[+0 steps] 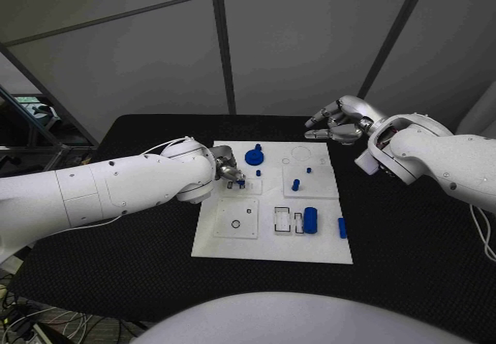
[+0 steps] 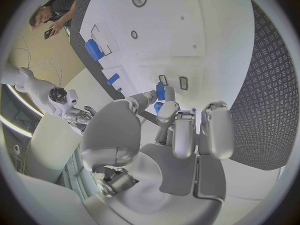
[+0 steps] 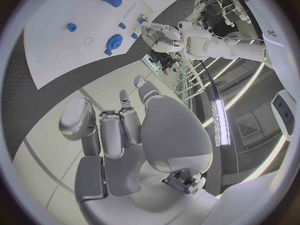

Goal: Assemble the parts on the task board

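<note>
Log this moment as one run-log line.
left hand: pinches small blue part over task board | right hand: holds nothing, fingers curled, off the board's far right corner | stage: insertion underway

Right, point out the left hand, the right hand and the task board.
left hand (image 1: 227,170), head view, its fingers.
right hand (image 1: 339,120), head view, middle of the hand.
task board (image 1: 271,246), head view, bare near edge.

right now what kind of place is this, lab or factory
Most likely a robotics lab test cell: a black table enclosed by plain grey panels, a white task board with small blue parts, and no production line in sight.
</note>
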Controlling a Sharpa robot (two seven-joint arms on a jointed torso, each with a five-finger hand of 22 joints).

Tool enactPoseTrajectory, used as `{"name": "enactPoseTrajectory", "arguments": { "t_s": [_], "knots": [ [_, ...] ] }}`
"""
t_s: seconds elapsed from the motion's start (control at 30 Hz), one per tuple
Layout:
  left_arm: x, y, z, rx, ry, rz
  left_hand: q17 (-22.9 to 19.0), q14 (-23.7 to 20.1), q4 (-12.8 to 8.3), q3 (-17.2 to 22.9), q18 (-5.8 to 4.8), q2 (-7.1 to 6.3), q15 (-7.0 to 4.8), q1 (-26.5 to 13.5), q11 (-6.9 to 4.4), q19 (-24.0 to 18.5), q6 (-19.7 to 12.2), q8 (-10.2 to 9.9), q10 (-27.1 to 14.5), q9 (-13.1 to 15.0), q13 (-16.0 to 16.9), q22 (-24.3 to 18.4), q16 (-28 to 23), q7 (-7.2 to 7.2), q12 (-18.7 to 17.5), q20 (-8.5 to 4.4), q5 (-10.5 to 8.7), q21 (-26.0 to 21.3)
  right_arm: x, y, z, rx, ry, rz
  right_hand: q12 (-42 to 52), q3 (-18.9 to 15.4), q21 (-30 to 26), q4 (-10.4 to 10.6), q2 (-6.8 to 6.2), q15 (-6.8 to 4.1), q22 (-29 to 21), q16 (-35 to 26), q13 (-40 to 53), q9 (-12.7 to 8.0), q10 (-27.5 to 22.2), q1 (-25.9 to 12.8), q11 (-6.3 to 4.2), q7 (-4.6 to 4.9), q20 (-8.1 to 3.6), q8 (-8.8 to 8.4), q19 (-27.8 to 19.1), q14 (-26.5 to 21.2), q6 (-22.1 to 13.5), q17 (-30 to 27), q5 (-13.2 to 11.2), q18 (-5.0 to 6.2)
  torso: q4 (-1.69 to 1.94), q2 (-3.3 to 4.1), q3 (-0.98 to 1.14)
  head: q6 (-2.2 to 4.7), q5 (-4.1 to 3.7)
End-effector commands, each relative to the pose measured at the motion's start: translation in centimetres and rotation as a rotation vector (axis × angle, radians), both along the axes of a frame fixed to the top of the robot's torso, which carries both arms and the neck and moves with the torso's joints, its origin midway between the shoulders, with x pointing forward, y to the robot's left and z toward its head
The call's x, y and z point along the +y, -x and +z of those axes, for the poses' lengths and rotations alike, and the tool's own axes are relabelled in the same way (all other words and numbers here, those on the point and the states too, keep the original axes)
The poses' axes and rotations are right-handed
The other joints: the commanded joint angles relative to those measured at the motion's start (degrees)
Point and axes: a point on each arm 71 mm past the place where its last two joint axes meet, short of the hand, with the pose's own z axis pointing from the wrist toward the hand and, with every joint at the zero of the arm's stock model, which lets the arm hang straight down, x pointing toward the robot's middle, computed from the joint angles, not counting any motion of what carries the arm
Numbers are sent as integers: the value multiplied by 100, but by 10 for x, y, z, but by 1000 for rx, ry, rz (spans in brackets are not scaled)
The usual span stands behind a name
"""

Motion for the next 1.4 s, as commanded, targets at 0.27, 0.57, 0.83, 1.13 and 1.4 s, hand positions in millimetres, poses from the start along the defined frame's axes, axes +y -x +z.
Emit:
{"name": "enactPoseTrajectory", "arguments": {
  "t_s": [0.27, 0.57, 0.83, 1.13, 1.4],
  "knots": [
    [-4, 0, -1, 15, -40, -37, 993, 434, -810, 810, -44, 50, -32, 20, -1, 57, 26, 35, 39, 8, -14, 6, -25, -33, 20, -31, 16, 8, 2, 0, 2, -8, -2, 8, -19, -33, -18, -11, 9, -27, -6, -38, 252, -9, 24, -51, -43, 12, 8, 13, -38, 349, -26, 552, 22, 27, -1, 6, 0, 7, -5],
    [-5, 0, -2, 27, -51, -50, 993, 434, -809, 807, -44, 52, -32, 18, -1, 56, 26, 36, 38, 9, -20, 4, -25, -33, 16, -31, 18, 6, 2, 0, 2, -7, -1, 10, -30, -39, -26, -11, 10, -27, -19, -42, 243, -11, 21, -55, -43, 13, 7, 12, -41, 349, -31, 549, 25, 29, 6, -3, 1, -22, 13],
    [-5, 1, -3, 43, -63, -64, 994, 435, -811, 802, -46, 49, -32, 16, -1, 59, 25, 37, 43, 10, -14, 14, -24, -33, 21, -32, 20, 12, 2, 0, 2, -5, -1, 13, -29, -41, -25, -9, 10, -28, -16, -45, 244, -12, 22, -57, -43, 12, 7, 12, -39, 348, -32, 545, 26, 28, 6, -3, 1, -32, 30],
    [-4, 0, -4, 51, -70, -68, 995, 435, -820, 742, -49, 32, -33, -5, -4, 64, 30, 48, 78, 22, 25, 28, -25, -41, 53, -34, 23, 19, 2, 0, 1, -5, -1, 12, -29, -41, -25, -9, 10, -28, -16, -45, 244, -12, 22, -57, -43, 12, 7, 12, -39, 348, -32, 545, 26, 28, 3, 2, 1, -35, 19],
    [-5, -1, -4, 55, -71, -66, 1000, 437, -725, 460, -55, 27, -57, -195, -48, 82, 96, 49, 146, 23, 97, 68, -26, -102, 109, -53, 24, 38, 2, 0, 1, -5, -1, 11, -29, -41, -25, -9, 10, -28, -16, -45, 244, -12, 22, -57, -43, 12, 7, 12, -39, 348, -32, 545, 26, 28, 3, 0, 2, -47, 17]
  ]
}}
